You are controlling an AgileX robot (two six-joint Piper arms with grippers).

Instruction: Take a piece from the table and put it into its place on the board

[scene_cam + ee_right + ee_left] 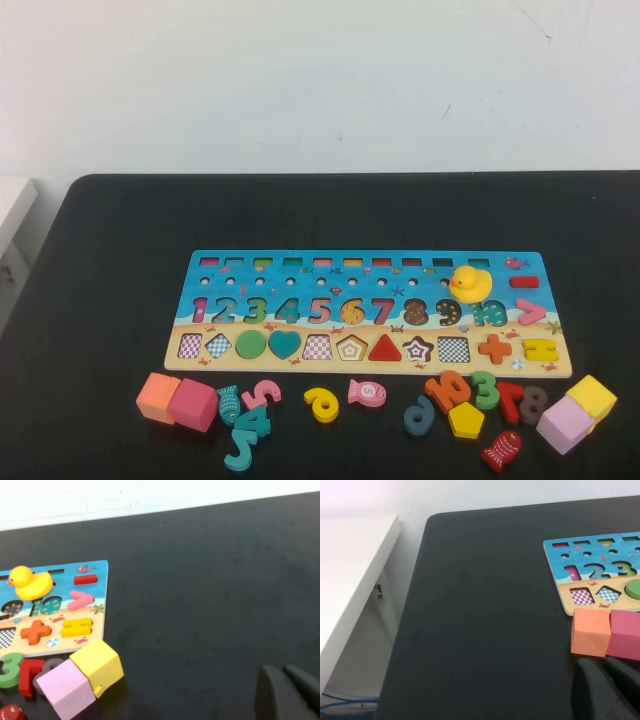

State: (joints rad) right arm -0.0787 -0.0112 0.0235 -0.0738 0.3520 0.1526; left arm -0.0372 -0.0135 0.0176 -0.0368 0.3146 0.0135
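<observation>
The long puzzle board (370, 262) lies mid-table, with several empty checkered shape slots and number slots. Loose pieces lie along its near edge: a yellow 6 (322, 403), a pink fish (367, 392), a yellow pentagon (465, 420), a green 3 (486, 389) and a red fish (502, 451). Neither arm shows in the high view. My left gripper (602, 662) is shut and empty, held high, well back from the orange block (590, 632). My right gripper (282, 670) is shut and empty over bare table, well right of the board (97, 587).
A yellow duck (469, 283) stands on the board's right part. Orange (158, 396) and pink (194, 404) blocks sit near-left, yellow (591, 396) and lilac (565, 424) blocks near-right. A white shelf (350, 580) stands past the table's left edge.
</observation>
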